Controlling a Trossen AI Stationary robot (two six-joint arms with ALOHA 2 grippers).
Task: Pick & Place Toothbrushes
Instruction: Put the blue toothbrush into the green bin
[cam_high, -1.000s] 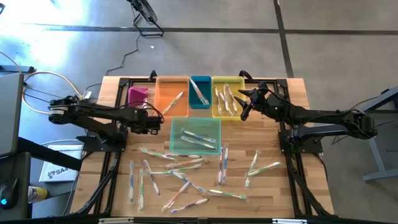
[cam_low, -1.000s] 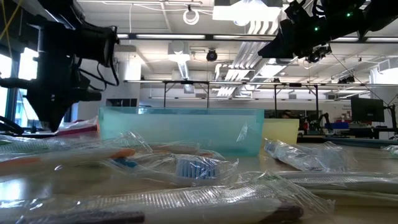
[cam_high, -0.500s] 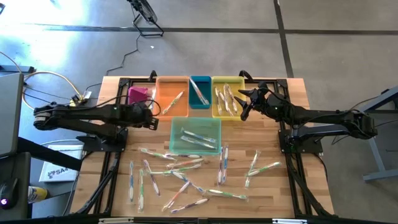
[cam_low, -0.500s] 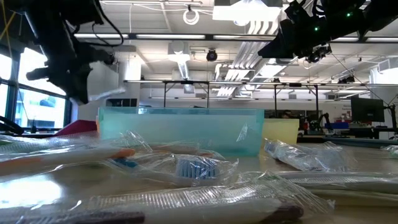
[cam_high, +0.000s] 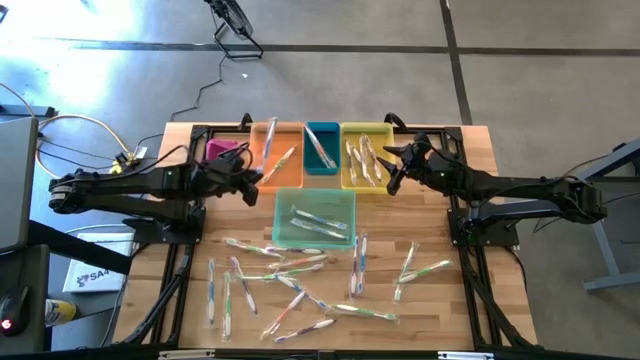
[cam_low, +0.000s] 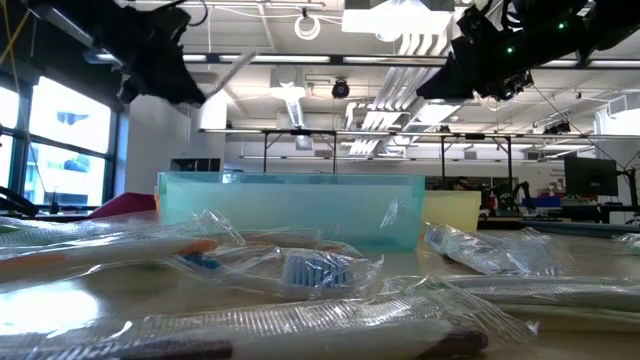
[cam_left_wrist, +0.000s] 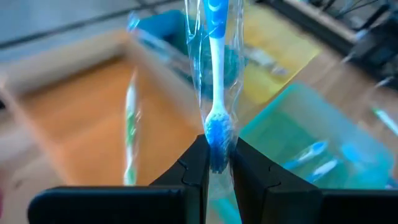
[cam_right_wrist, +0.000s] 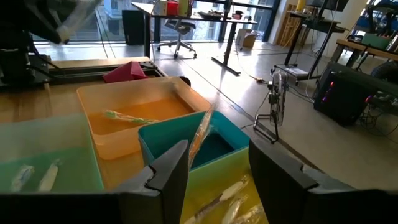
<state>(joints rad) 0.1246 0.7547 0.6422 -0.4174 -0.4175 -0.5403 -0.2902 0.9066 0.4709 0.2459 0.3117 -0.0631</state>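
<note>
Swung toward the far bins over the last second: left gripper (cam_high: 250, 176), now raised over the near edge of the orange bin (cam_high: 285, 170), jaws pinched on the head of a wrapped blue brush (cam_left_wrist: 216, 68) that sticks out past the fingers (cam_left_wrist: 194, 163). Seen from above as a pale strip (cam_high: 270, 140) lying across the orange bin. Same brush up high in the low view (cam_low: 232, 75), slanting from the dark gripper (cam_low: 165, 60).

Nearest, on the table (cam_high: 450, 300): loose wrapped brushes (cam_high: 290, 285) scattered across the wood, well apart from both grippers. Next out, teal bin (cam_high: 345, 215) with two brushes inside. Beyond that, the far row: pink bin (cam_high: 221, 152), orange bin holding a green brush (cam_right_wrist: 127, 117), small blue bin (cam_high: 321, 147) with one brush, yellow bin (cam_high: 347, 150) with a few.

Unmoved: right gripper (cam_high: 393, 170), hovering by the yellow bin's right edge, fingers (cam_right_wrist: 168, 171) spread fairly wide, nothing between them.
</note>
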